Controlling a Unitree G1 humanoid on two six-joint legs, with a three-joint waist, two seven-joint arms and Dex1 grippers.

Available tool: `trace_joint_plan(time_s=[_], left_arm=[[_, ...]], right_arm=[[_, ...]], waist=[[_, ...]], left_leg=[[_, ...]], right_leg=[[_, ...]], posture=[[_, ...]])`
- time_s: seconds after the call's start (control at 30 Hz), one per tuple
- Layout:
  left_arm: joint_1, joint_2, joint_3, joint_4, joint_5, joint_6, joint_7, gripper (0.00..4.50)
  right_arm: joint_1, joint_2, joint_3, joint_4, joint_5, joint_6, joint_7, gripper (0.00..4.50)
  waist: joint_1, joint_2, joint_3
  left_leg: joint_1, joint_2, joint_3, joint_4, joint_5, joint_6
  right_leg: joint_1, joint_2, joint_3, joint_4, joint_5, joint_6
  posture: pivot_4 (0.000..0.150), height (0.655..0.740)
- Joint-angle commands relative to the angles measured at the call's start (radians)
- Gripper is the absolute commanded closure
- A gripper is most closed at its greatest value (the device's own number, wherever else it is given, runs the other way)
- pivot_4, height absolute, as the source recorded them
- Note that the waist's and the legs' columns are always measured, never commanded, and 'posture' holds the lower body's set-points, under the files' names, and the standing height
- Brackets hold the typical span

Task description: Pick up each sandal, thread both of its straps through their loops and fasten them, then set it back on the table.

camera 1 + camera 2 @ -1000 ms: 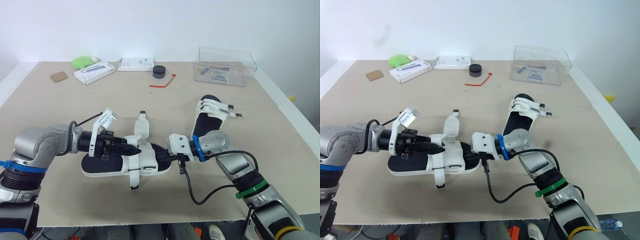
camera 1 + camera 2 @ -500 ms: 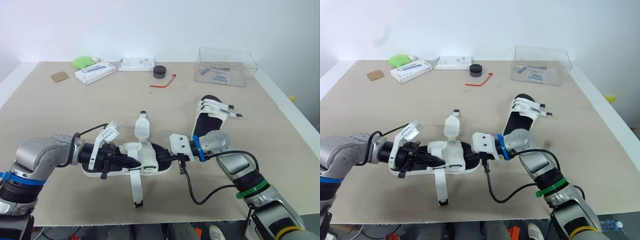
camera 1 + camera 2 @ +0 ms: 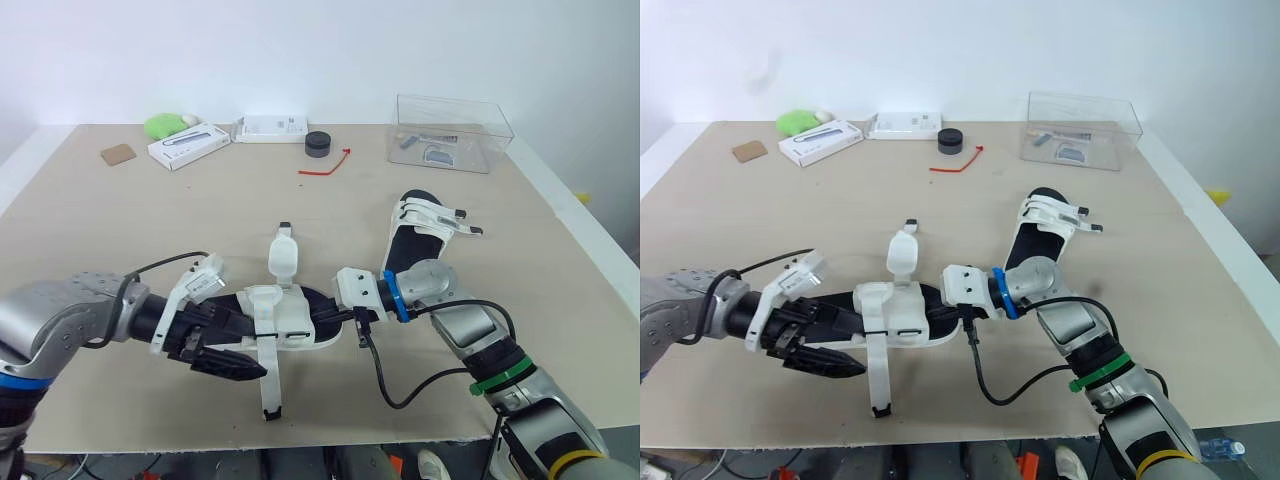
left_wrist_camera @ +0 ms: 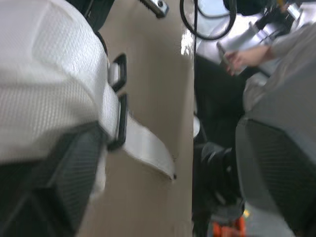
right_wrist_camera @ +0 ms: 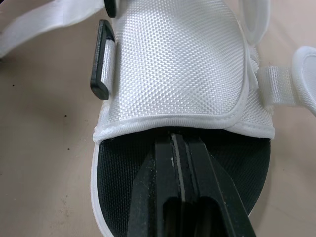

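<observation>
The near sandal is found lying flat on the table, close to its front edge, with a gripper at each end. The left gripper is seen released, with its fingers spread wide. One finger is laid along the sandal's white upper, and the other is held apart from it on the near side. The right gripper is seen clenched. Its fingers are pressed together over the black insole, and the tips are tucked just under the edge of the upper. One long strap is run out from a black loop and lies loose across the table toward the front edge. A second strap is turned out on the far side, unfastened. The second sandal is noted well apart to the right; whether its straps are fastened cannot be told.
</observation>
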Motion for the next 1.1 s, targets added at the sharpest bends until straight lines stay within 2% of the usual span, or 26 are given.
trace_joint_plan(time_s=[0.03, 0.17, 0.3, 0.43, 0.53, 0.63, 0.83, 1.1], left_arm=[[0.058, 0.074, 0.023, -0.027, 0.171, -0.224, -0.034, 0.06], [0.129, 0.072, 0.032, -0.012, 0.384, -0.591, -0.048, 0.06], [0.165, -0.013, 0.047, -0.011, 0.531, -0.991, -0.044, 0.06], [0.171, -0.092, 0.025, 0.022, 0.65, -1.397, -0.051, 0.06], [0.181, -0.112, -0.015, 0.053, 0.708, -1.621, -0.069, 0.06], [0.189, -0.097, -0.062, 0.093, 0.753, -1.762, -0.091, 0.06], [0.145, -0.1, -0.095, 0.186, 0.845, -1.948, -0.038, 0.06], [0.087, -0.121, -0.169, 0.227, 0.918, -2.049, 0.051, 0.06]], right_arm=[[0.006, -0.015, 0.016, 0.024, -0.038, 0.002, 0.008, 4.5], [0.009, -0.015, 0.019, 0.025, -0.04, -0.003, 0.008, 4.5], [0.013, -0.016, 0.019, 0.023, -0.04, -0.005, 0.01, 4.5], [0.012, -0.021, 0.019, 0.033, -0.042, -0.015, 0.015, 4.5], [0.009, -0.02, 0.019, 0.033, -0.041, -0.014, 0.016, 4.5], [0.005, -0.016, 0.022, 0.034, -0.042, -0.013, 0.017, 4.5], [0.001, -0.017, 0.021, 0.036, -0.042, -0.01, 0.018, 4.5], [0.001, -0.02, 0.017, 0.035, -0.041, -0.004, 0.019, 4.5]], waist=[[0.0, 0.0, 0.0], [0.003, 0.0, 0.0], [0.002, 0.0, 0.0], [0.002, 0.0, 0.0], [0.002, 0.0, 0.0], [0.002, 0.0, 0.0], [0.003, 0.0, 0.0], [0.003, 0.0, 0.0]], left_leg=[[0.0, 0.0, 0.0, 0.0, 0.0, 0.0], [0.0, 0.0, 0.0, 0.0, 0.0, 0.0], [0.0, -0.001, 0.003, 0.0, 0.0, 0.0], [0.0, 0.0, 0.003, -0.001, 0.0, 0.0], [0.0, 0.0, 0.003, -0.001, 0.0, 0.001], [0.0, 0.0, 0.004, -0.001, -0.001, 0.001], [0.0, 0.001, 0.004, -0.001, -0.001, 0.002], [0.0, 0.001, 0.005, 0.0, -0.001, 0.003]], right_leg=[[0.0, 0.0, 0.0, 0.0, -0.001, -0.002], [0.0, -0.001, 0.0, 0.0, -0.002, -0.004], [0.0, -0.005, -0.001, 0.0, -0.001, -0.005], [0.0, -0.007, -0.001, -0.002, 0.0, -0.006], [0.0, -0.007, -0.001, -0.002, 0.001, -0.006], [0.0, -0.007, -0.001, -0.002, 0.003, -0.002], [0.0, -0.007, -0.002, -0.002, 0.003, -0.001], [0.0, -0.007, -0.002, -0.002, 0.004, -0.001]], posture=[[0.15, 0.74], [0.15, 0.74], [0.15, 0.74], [0.15, 0.74], [0.15, 0.74], [0.15, 0.74], [0.15, 0.74], [0.15, 0.74]])
